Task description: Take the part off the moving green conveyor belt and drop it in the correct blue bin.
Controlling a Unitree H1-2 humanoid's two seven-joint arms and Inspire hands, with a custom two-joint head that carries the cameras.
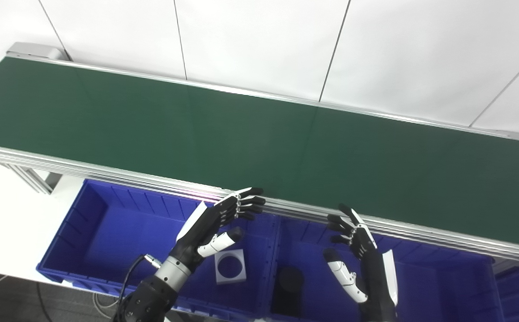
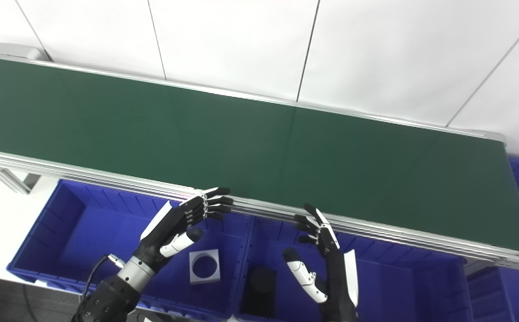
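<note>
With the conveyor belt (image 1: 250, 129) bare of any part and a white square part (image 1: 230, 266) and black cylinder (image 1: 288, 286) already binned toward six o'clock, the left hand (image 1: 217, 221) and right hand (image 1: 358, 250) hover open-fingered and empty, awaiting another pick.

The green belt (image 1: 250, 138) lies bare from end to end. Its metal rail (image 1: 121, 176) crosses just in front of both spread hands, above the bins (image 1: 107, 223).

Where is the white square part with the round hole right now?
The white square part lies in the left blue bin, near its right wall, just below the open left robot hand.
</note>
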